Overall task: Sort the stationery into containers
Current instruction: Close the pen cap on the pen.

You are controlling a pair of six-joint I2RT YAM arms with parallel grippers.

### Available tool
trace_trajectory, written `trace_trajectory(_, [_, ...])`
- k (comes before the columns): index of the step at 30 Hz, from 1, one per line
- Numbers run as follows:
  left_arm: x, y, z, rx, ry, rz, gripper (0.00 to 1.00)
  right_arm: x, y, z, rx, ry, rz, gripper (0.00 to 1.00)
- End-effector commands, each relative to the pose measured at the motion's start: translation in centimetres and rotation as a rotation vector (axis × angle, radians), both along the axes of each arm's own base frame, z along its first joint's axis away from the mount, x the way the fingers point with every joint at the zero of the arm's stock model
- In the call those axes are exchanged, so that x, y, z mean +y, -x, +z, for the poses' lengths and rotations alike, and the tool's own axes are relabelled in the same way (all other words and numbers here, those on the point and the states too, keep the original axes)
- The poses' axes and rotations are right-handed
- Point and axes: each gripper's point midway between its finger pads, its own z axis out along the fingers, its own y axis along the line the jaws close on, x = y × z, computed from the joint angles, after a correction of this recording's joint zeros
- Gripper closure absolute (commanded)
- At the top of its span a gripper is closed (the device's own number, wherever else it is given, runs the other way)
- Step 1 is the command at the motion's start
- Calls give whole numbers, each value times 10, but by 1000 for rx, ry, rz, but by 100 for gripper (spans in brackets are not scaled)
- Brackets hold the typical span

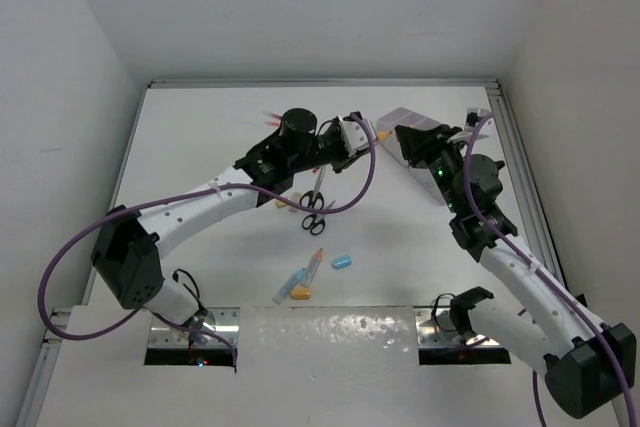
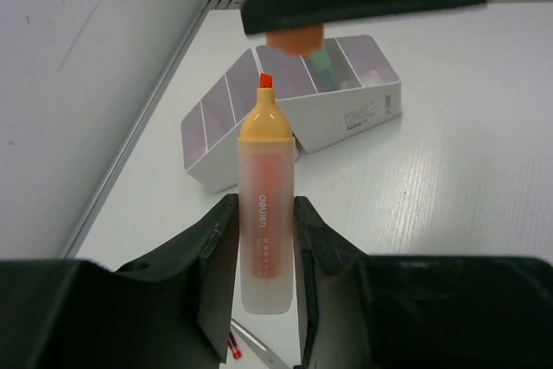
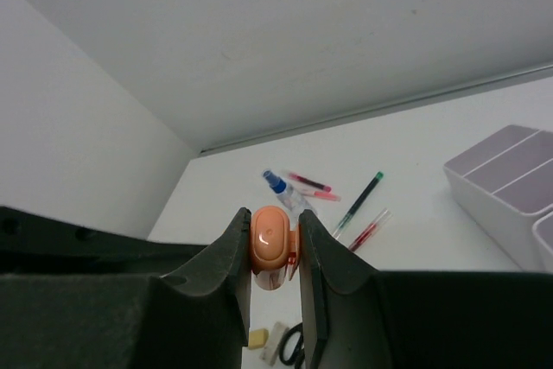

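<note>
My left gripper (image 2: 265,218) is shut on a frosted orange highlighter (image 2: 266,205) with its red tip bare, held above the table and pointing at the white stepped organiser (image 2: 346,118). My right gripper (image 3: 275,224) is shut on the highlighter's orange cap (image 3: 275,239), which hangs just beyond the tip in the left wrist view (image 2: 294,39). From above, both grippers (image 1: 352,137) (image 1: 405,139) meet at the back of the table, and the right one hides most of the organiser (image 1: 415,115). A mint piece (image 2: 324,66) lies in one compartment.
Black-handled scissors (image 1: 315,209) lie mid-table. A pen-like piece (image 1: 305,275), a blue capsule (image 1: 342,261) and a yellow eraser (image 1: 301,292) lie nearer the front. The right wrist view shows a blue-capped bottle (image 3: 281,186), red pens (image 3: 311,184), a green pen (image 3: 359,200) and the organiser (image 3: 510,179).
</note>
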Motion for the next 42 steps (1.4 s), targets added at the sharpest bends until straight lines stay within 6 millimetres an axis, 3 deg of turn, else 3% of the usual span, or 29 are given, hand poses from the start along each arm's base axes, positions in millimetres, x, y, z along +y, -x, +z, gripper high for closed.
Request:
trace_trajectory(1, [0,12,25,-47,52,-31,100,-9,3,50,-103,1,-8,100])
trace_trajectory(5, [-2,12,25,-47,59,-38,100,-1,3,56,-112,-20,36,100])
trace_trajectory(11, [-2,13,31,-55,77,-39,100,7,0,50,-103,-32,61,100])
trace_trajectory(15, [0,14,35,-59,87,-34,100,10,-3,35,-79,-32,64,100])
trace_trajectory(29, [-4,15,35,-51,95,-31,100,27,-8,17,-40,-52,111,100])
trace_trajectory(42, [-5,-2,59,-153,160,20,100,54,2,-16,49,-104,189,100])
